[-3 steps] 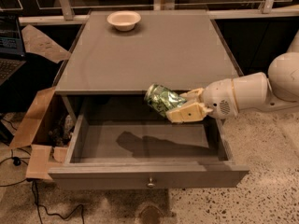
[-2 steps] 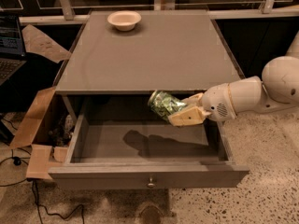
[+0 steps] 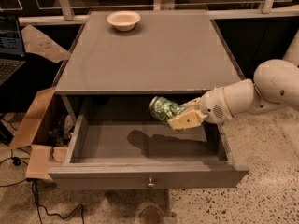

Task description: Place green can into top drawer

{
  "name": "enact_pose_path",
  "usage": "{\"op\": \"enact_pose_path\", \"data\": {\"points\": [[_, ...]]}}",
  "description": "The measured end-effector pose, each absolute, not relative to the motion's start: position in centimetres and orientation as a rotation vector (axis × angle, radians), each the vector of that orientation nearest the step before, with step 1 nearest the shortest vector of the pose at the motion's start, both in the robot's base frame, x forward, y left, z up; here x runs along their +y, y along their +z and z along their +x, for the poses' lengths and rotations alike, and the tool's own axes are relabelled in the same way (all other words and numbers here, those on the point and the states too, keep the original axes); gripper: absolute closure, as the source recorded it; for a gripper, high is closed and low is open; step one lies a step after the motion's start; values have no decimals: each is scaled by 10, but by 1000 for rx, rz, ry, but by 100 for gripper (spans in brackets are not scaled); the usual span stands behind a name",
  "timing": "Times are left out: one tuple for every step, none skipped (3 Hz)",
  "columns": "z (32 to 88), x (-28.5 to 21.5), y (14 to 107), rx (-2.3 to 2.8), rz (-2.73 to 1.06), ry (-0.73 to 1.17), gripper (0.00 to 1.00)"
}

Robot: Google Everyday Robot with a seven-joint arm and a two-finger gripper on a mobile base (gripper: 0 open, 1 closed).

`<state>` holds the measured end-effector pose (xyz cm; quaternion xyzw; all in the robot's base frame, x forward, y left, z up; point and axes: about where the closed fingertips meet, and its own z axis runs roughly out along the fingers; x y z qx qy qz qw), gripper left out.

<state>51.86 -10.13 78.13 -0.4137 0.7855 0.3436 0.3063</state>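
gripper (image 3: 180, 115) reaching in from right, clenched on green can (image 3: 164, 109), tilted, above open top drawer (image 3: 140, 146); bowl (image 3: 124, 20) on far cabinet top (image 3: 154, 55).

The hand (image 3: 179, 117) grips the mottled green can (image 3: 163, 108), tilted, above the open grey top drawer (image 3: 117, 175).

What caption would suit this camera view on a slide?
The gripper, reaching from the right, holds the green can tilted over the open top drawer; beige bowl sits on the cabinet.
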Motion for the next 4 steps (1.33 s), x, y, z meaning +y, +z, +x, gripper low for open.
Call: {"op": "enact_pose_path", "data": {"points": [[518, -100, 773, 2085, -1059, 890, 100], [519, -93, 737, 2118, -969, 964, 100], [523, -84, 694, 2147, -898, 1082, 100], [522, -75, 656, 2186, -859, 1186, 100]]}}
